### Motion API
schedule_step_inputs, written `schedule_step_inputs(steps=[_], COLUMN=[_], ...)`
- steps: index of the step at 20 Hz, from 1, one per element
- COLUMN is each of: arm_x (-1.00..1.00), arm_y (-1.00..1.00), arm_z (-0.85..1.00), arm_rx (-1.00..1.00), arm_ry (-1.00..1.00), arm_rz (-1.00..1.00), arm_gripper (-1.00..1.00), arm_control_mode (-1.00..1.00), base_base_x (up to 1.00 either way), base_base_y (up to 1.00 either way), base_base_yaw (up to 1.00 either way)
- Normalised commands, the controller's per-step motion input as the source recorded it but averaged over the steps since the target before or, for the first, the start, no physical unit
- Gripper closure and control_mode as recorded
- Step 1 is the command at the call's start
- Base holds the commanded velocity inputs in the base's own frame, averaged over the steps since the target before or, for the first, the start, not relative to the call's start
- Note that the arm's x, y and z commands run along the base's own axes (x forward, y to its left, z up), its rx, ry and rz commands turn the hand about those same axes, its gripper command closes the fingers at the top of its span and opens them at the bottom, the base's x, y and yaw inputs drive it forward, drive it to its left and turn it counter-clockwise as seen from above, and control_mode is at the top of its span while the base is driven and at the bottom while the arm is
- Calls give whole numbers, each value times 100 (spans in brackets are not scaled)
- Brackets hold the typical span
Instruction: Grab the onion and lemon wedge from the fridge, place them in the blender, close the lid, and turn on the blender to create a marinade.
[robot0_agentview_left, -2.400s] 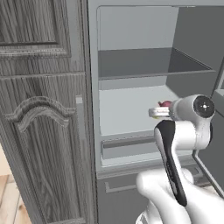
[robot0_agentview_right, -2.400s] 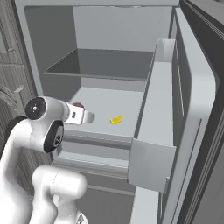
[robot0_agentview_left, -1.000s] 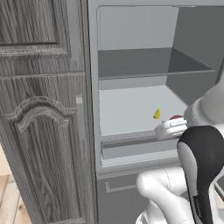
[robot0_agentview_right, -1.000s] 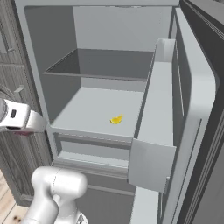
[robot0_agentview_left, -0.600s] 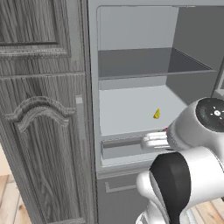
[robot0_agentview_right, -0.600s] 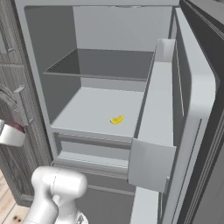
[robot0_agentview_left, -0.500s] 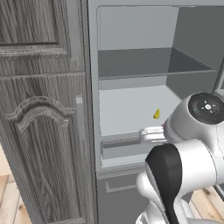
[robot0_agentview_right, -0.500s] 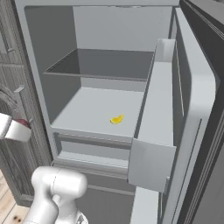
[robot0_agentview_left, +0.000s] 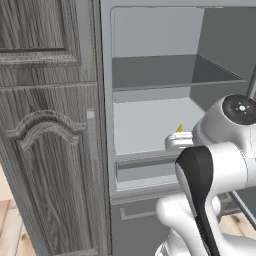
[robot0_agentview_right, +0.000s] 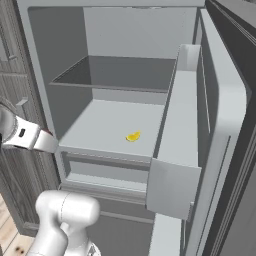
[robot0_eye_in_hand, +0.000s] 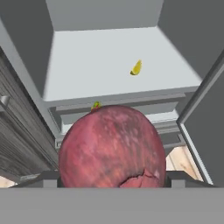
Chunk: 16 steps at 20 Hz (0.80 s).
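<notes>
The reddish-maroon onion (robot0_eye_in_hand: 111, 146) sits large at the bottom of the hand view, and my gripper (robot0_agentview_right: 44, 140) is shut on it, its fingertips hidden behind the ball. I hold it just outside the open fridge (robot0_agentview_left: 150, 80), in front of the lower shelf's left front corner. The tiny yellow lemon wedge (robot0_agentview_right: 133, 136) lies on that pale shelf, right of centre and towards the front; the hand view has the lemon wedge (robot0_eye_in_hand: 136, 68) beyond the onion, and the left base view catches the lemon wedge (robot0_agentview_left: 180, 128) just above my hand. The blender and lid are out of view.
A dark wood-grain cabinet (robot0_agentview_left: 45, 150) stands flush against the fridge's left side. The fridge door (robot0_agentview_right: 220, 125) hangs open on the right, its door shelf (robot0_agentview_right: 172, 165) jutting inward. A drawer (robot0_agentview_left: 145, 170) sits below the lemon's shelf. An upper shelf (robot0_agentview_right: 115, 70) is bare.
My hand has drawn back out of the fridge with the onion and shifted left across its front. The lemon wedge has stayed where it was.
</notes>
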Motion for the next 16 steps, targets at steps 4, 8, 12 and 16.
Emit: schedule_step_inputs(steps=[4,8,12,16], arm_x=[0,0,-18,0], arm_y=[0,0,0,0], arm_z=[0,0,-3,0], arm_rx=[0,0,0,0], arm_ry=[0,0,0,0], arm_rz=[0,0,0,0], arm_gripper=[100,100,100,100], arm_control_mode=[-100,-100,-100,100], base_base_x=[0,0,0,-91], base_base_y=[0,0,0,0], base_base_yaw=[0,0,0,-3])
